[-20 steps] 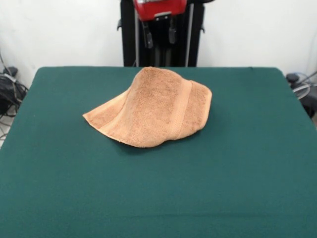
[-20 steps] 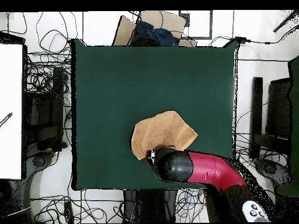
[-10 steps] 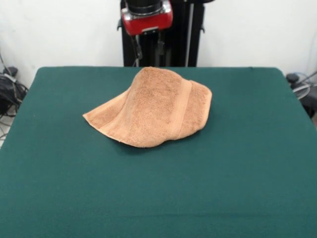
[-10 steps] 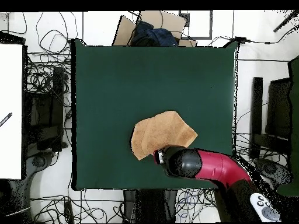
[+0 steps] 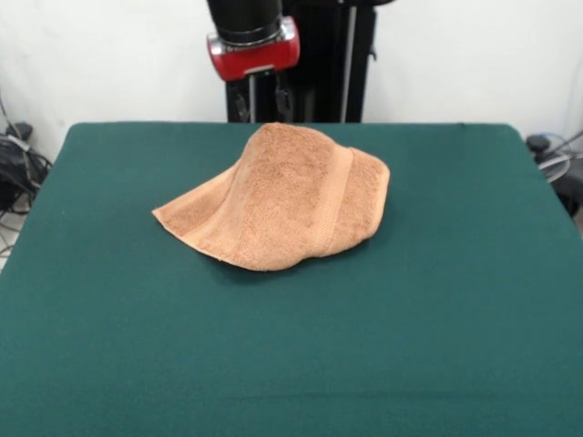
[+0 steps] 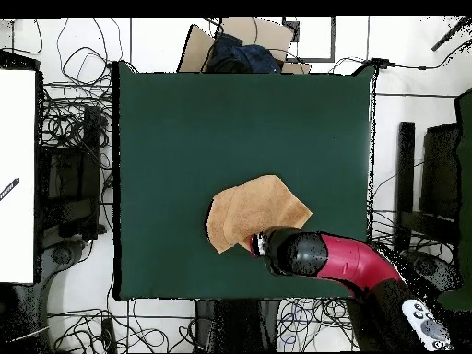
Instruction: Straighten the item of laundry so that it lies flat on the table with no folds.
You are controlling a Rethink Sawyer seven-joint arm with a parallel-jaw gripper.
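Folds are humping the orange-tan terry towel (image 5: 284,198) near the dark green felt tabletop's (image 5: 437,319) far edge. Hanging just behind it, the red-and-black end effector (image 5: 260,100) is showing fully parted fingers, holding nothing. Approach seems underway; next, pinching an edge.

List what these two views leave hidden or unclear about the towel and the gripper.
- Gripper: in the front view its dark tips blend into the black pedestal; overhead the arm's head covers it.
- Towel: its far edge is hidden behind its own hump in the front view; overhead the arm covers the near-base corner.
- Layers folded beneath: unseen in both views.
- Table: its near edge is cut off by the front view's bottom.
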